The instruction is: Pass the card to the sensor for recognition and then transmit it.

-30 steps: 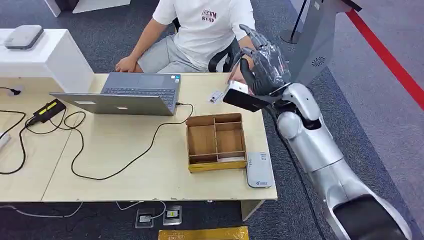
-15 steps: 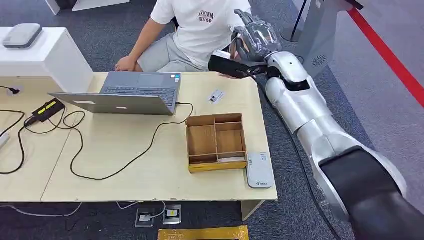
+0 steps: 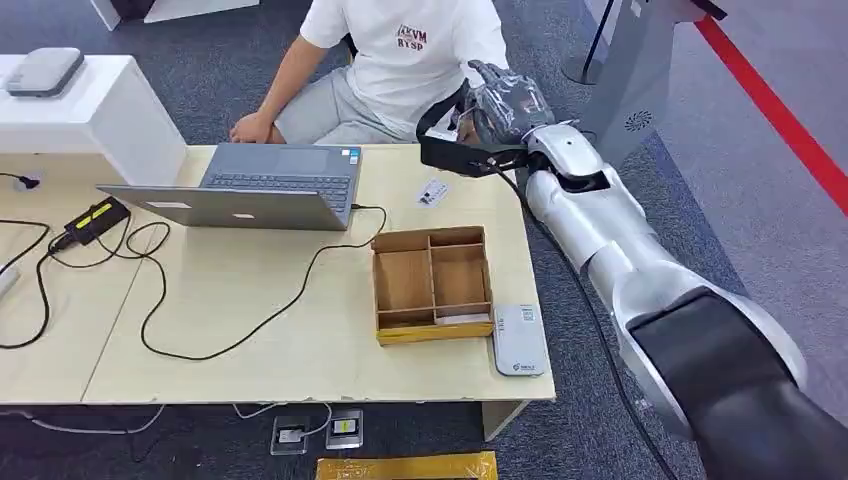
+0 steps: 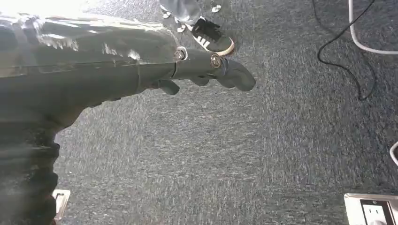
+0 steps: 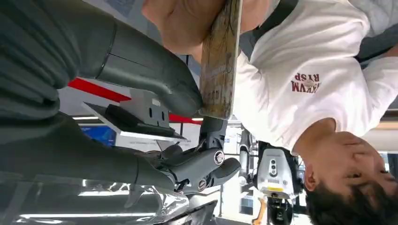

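My right hand (image 3: 500, 105) is raised past the table's far edge, close in front of the seated person (image 3: 405, 60). In the right wrist view it pinches a card (image 5: 220, 61) between the thumb (image 5: 155, 77) and a finger. The person's hand (image 5: 185, 23) touches the card's far end. The sensor, a flat grey reader (image 3: 519, 340), lies near the table's front right corner, well behind the hand. My left hand (image 4: 202, 70) hangs over the carpet and holds nothing.
A divided wooden box (image 3: 433, 282) sits beside the reader. A second small card (image 3: 432, 192) lies on the table near the far edge. A laptop (image 3: 255, 187) and several cables (image 3: 150, 300) occupy the left half. A white stand (image 3: 95, 110) is at far left.
My right arm has swung from above the table's far right edge out to the person, carrying the card, and then sunk a little. The person's hand now meets the card.
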`<state>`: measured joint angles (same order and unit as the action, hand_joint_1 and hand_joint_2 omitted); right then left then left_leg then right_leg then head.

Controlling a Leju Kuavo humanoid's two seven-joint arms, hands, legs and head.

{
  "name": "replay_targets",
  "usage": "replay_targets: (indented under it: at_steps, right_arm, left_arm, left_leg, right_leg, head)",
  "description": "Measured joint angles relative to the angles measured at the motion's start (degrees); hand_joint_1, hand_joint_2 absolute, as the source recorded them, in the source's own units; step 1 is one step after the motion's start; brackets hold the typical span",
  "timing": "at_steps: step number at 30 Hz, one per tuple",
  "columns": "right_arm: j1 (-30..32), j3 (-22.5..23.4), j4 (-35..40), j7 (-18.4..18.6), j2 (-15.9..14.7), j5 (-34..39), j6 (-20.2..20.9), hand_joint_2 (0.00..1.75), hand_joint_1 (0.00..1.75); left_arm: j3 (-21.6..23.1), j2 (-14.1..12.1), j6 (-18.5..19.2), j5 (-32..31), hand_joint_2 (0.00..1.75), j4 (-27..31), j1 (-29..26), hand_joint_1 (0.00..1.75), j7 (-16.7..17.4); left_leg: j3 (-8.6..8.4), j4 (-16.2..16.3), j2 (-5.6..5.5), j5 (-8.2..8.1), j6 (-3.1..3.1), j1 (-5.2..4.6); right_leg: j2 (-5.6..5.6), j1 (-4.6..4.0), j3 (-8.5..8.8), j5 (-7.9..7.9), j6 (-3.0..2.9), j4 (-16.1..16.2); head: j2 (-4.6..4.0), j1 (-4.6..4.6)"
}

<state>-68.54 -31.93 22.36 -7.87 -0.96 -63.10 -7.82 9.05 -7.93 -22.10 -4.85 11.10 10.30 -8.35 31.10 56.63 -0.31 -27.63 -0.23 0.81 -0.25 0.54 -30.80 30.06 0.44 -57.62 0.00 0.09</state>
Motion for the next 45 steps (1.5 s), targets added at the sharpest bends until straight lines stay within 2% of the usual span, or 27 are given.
replay_targets:
  at_steps: [4, 5, 8, 17, 27, 32, 33, 35, 38, 41, 45]
  right_arm:
    - [0.0, 0.0, -0.6, -0.1, 0.0, 0.0, -0.6, 1.75, 1.75]
    - [0.0, 0.0, -0.7, -0.1, 0.0, 0.0, -0.6, 1.75, 0.0]
    - [0.0, 0.0, -1.2, -0.1, 0.0, 0.1, -0.9, 1.75, 0.0]
    - [-0.6, -0.3, -2.5, -0.2, 0.0, 0.8, -5.1, 1.75, 0.0]
    - [-1.5, -0.5, -2.8, -0.7, -0.2, 1.1, -6.6, 1.75, 0.0]
    - [-1.9, -0.5, -2.8, -1.2, -0.7, -0.2, -10.6, 1.75, 0.0]
    - [-2.1, -0.5, -2.8, -1.4, -1.3, -0.7, -12.3, 1.75, 0.0]
    - [-2.2, -0.6, -2.8, -2.0, -3.0, -2.8, -18.1, 1.75, 0.0]
    - [-2.1, -0.5, -2.8, -3.9, -8.8, -4.0, -26.3, 1.75, 0.0]
    - [-1.5, -0.4, -2.9, -5.4, -14.5, -3.9, -29.0, 1.75, 0.0]
    - [-0.7, -0.4, -3.3, -1.6, -20.8, -4.9, -30.7, 1.75, 0.0]
  left_arm:
    - [0.1, 0.0, 0.0, 0.0, 1.75, 0.0, 0.1, 0.0, 0.1]
    - [0.1, 0.0, 0.0, 0.0, 1.75, 0.0, 0.1, 0.0, 0.1]
    - [0.1, 0.0, 0.1, 0.0, 1.75, 0.0, 0.1, 0.0, 0.1]
    - [0.2, 0.0, -0.1, 0.1, 1.75, 0.0, 0.1, 0.0, 0.2]
    - [0.2, 0.0, -0.6, 1.2, 1.75, 0.0, 0.1, 0.0, 0.3]
    - [0.2, -0.1, -1.3, 2.6, 1.75, 0.0, -0.3, 0.0, -0.2]
    - [0.2, -0.2, -1.4, 3.0, 1.75, 0.0, -0.5, 0.0, -0.5]
    - [0.1, -0.3, -2.0, 4.2, 1.75, 0.0, -0.9, 0.0, -1.1]
    - [-0.1, -0.5, -2.9, 5.9, 1.75, 0.0, -2.4, 0.0, -1.7]
    - [-0.1, -0.5, -3.2, 6.5, 1.75, -0.1, -3.5, 0.0, -1.7]
    - [-0.5, -0.7, -4.0, 7.3, 1.75, -0.1, -3.5, 0.0, -1.1]
  left_leg:
    - [0.0, 0.0, 0.0, 0.0, 0.0, 0.0]
    - [0.0, 0.0, 0.01, 0.0, 0.0, 0.0]
    - [0.0, 0.0, 0.01, 0.0, 0.0, 0.0]
    - [-0.01, 0.0, 0.06, 0.0, 0.0, 0.0]
    - [-0.02, 0.0, 0.11, 0.0, 0.0, 0.0]
    - [-0.03, 0.0, 0.11, 0.0, 0.0, 0.0]
    - [-0.04, 0.0, 0.11, 0.0, 0.0, 0.0]
    - [-0.05, 0.0, 0.08, 0.0, 0.0, 0.0]
    - [0.03, 0.2, -0.11, -0.02, 0.02, 0.0]
    - [0.11, 0.2, -0.05, -0.08, 0.05, -0.03]
    - [0.1, 0.3, 0.19, -0.11, 0.06, -0.04]
  right_leg:
    - [0.01, 0.0, -0.01, 0.0, 0.0, 0.0]
    - [0.01, 0.0, -0.01, 0.0, 0.0, 0.0]
    - [0.02, 0.0, -0.01, 0.0, 0.0, 0.0]
    - [0.07, 0.0, -0.02, 0.0, 0.0, 0.0]
    - [0.1, 0.0, -0.03, 0.0, 0.0, 0.0]
    - [0.11, 0.0, -0.04, 0.0, 0.0, 0.0]
    - [0.1, 0.0, -0.06, 0.0, 0.0, 0.0]
    - [0.04, 0.0, -0.07, 0.0, 0.0, 0.0]
    - [-0.15, 0.0, -0.01, 0.0, 0.0, 0.1]
    - [-0.03, 0.04, -0.04, 0.0, 0.01, 0.1]
    - [0.12, 0.07, -0.14, -0.08, 0.12, 0.1]
  head:
    - [0.0, 0.0]
    - [0.0, -0.02]
    - [0.0, 0.0]
    - [0.0, 0.0]
    - [0.0, -0.02]
    - [0.0, -0.02]
    - [0.0, -0.02]
    - [0.0, -0.02]
    - [0.0, 0.02]
    - [0.0, 0.07]
    - [0.0, -0.11]
